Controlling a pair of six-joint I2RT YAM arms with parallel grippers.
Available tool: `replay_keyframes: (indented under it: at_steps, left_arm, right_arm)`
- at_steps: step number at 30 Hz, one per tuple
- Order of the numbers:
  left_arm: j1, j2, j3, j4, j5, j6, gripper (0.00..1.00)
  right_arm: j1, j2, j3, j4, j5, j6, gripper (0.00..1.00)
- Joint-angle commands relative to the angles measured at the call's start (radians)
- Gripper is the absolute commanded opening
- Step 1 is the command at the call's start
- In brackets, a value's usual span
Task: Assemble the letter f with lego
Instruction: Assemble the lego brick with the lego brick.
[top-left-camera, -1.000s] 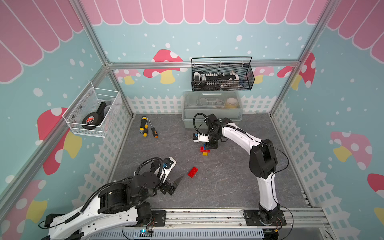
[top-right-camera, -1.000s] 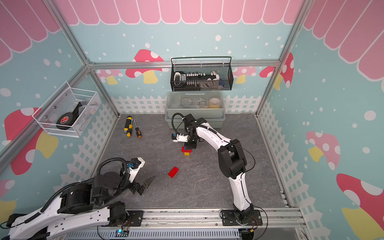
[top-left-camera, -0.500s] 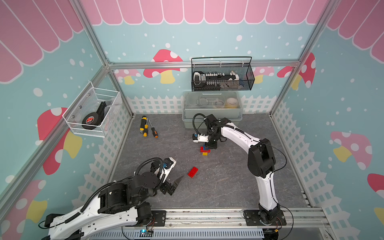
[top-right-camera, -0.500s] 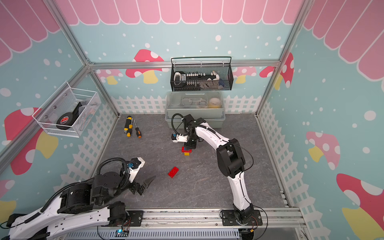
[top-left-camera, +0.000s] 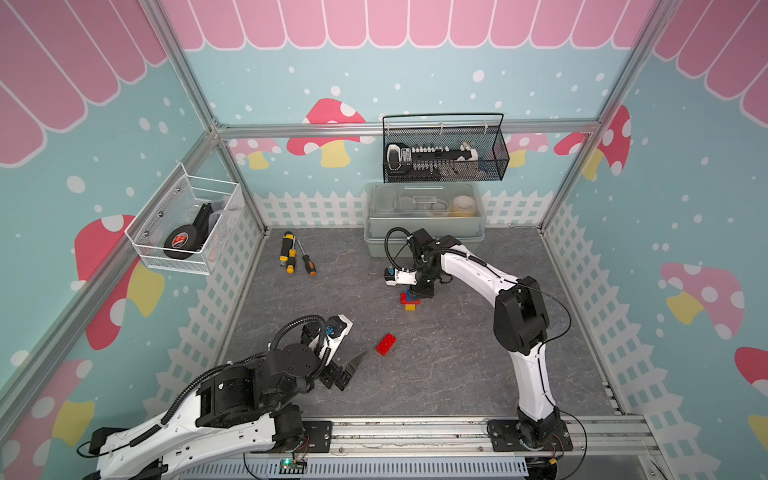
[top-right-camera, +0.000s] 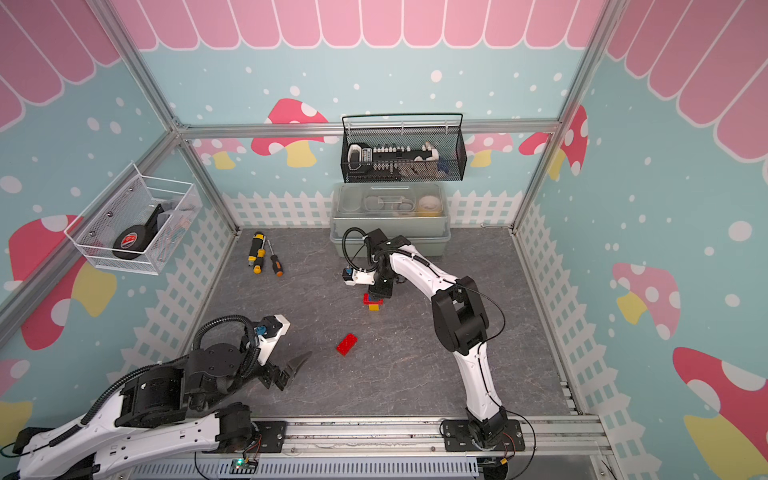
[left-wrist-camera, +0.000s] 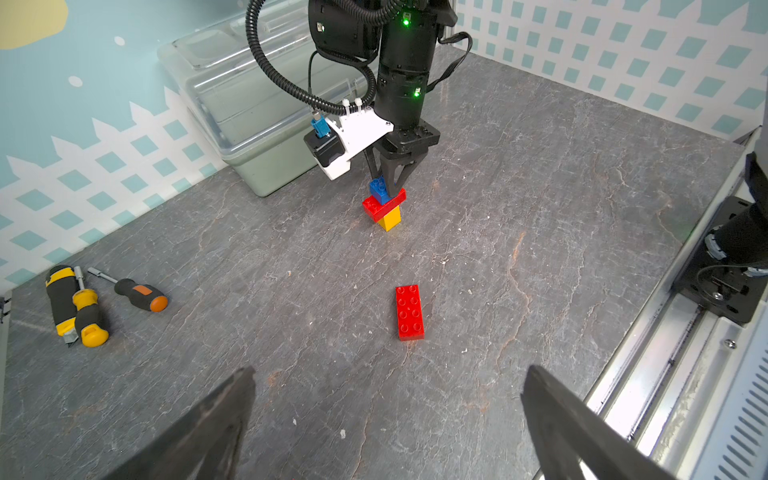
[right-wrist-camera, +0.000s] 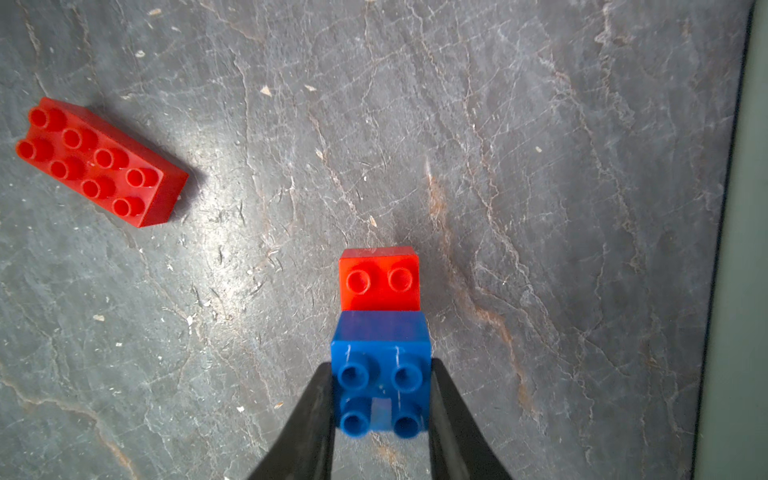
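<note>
A small lego stack is seen near the middle of a grey stone-patterned counter (top-left-camera: 457, 365). A yellow brick (left-wrist-camera: 390, 219) forms the foot. A red bar (left-wrist-camera: 382, 204) is laid across it, and a blue brick (left-wrist-camera: 377, 189) is set on the middle of that bar. In the right wrist view the blue brick (right-wrist-camera: 381, 353) is pinched on two opposite sides by the right hand (right-wrist-camera: 381, 390), which is pointed straight down. Two studs of the red bar (right-wrist-camera: 380, 278) are left bare beyond it. It cannot be told whether the blue brick is pressed fully home, nor whether it sits squarely over the yellow foot.

The second red brick (left-wrist-camera: 409, 312) is seen lying flat, studs up, well apart from the stack and nearer the left arm. The left hand (left-wrist-camera: 390, 370) is held low above the counter with its fingers spread wide and nothing between them.

The step in hand is judged to be the seating of the blue brick, so the letter f is about three parts built. Next, the blue brick would need to be let go without the stack being tipped. The loose red brick would then need to be lifted and pressed onto the blue one, in line with the lower bar.

Screwdrivers (left-wrist-camera: 83, 303) are left lying near a corner of the counter.
</note>
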Motion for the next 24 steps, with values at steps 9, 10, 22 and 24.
replay_keyframes:
  at_steps: [9, 10, 22, 24]
  left_arm:
    - [-0.004, -0.007, 0.021, -0.020, -0.007, 0.012, 0.99]
    - [-0.004, -0.006, 0.021, -0.020, -0.006, 0.012, 0.99]
    - [-0.004, -0.007, 0.021, -0.020, -0.003, 0.014, 0.99]
    - [-0.004, -0.007, 0.021, -0.020, -0.003, 0.014, 0.99]
  right_arm:
    - [0.018, 0.060, 0.053, -0.074, 0.024, -0.037, 0.33]
    - [0.018, 0.060, 0.054, -0.082, 0.028, -0.040, 0.33]
    - [0.025, 0.083, 0.102, -0.146, 0.064, -0.045, 0.33]
    - [0.025, 0.089, 0.107, -0.152, 0.065, -0.048, 0.33]
